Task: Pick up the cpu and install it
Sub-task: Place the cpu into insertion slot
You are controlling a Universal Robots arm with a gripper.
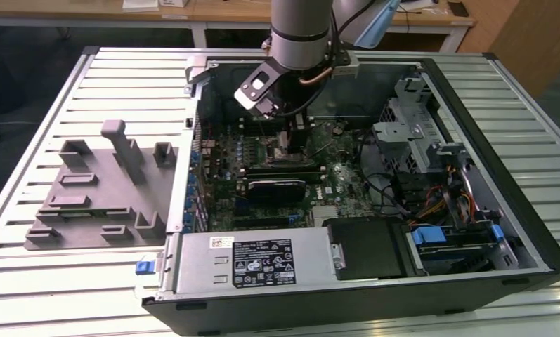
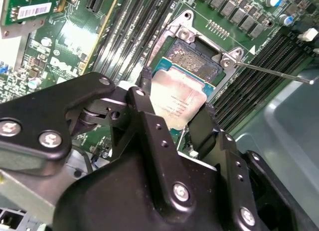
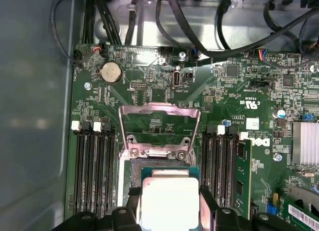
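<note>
I see gripper (image 2: 175, 101) clenched on cpu (image 3: 169, 203) at open socket (image 2: 192, 59); I judge slight tilt or offset on seating could bend socket pins

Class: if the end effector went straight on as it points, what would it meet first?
Probably the open socket, right beneath the cpu that the end effector grips; the gap between is unclear.

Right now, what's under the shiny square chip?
The open socket on the green motherboard peeks out beyond the cpu. The part directly beneath is hidden by it.
</note>
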